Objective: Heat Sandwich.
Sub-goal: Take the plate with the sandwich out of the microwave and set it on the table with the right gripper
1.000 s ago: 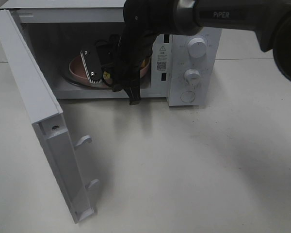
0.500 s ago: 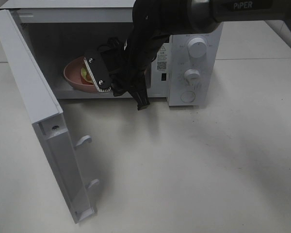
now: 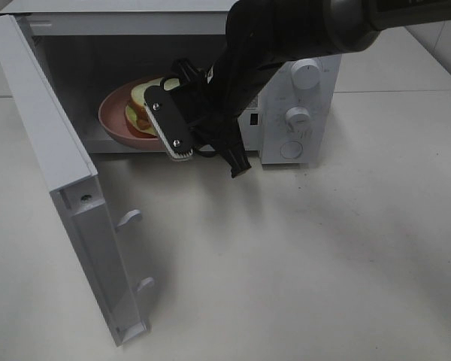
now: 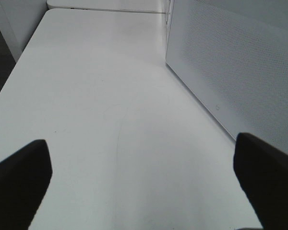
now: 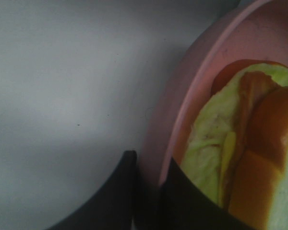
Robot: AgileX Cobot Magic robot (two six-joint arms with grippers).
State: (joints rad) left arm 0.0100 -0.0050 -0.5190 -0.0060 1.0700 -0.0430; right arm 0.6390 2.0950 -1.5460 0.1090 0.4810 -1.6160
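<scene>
Your right tool (image 5: 149,191) is pinching the pink plate (image 3: 113,120) rim, sandwich (image 5: 240,143) tilted inside the microwave (image 3: 297,98), door still open, left tool (image 4: 144,187) wide open, empty.

The high camera looks down on the microwave (image 3: 286,90) and right gripper (image 3: 182,131). The right wrist camera sits very close above that gripper's pinched pink plate (image 5: 168,129), shared with overhead. The left wrist camera faces bare table (image 4: 110,120).

The black right gripper (image 3: 182,128) holds a tilted round pink plate (image 3: 113,120) with the small pale sandwich (image 3: 144,105) at the open white microwave's (image 3: 286,113) mouth.
</scene>
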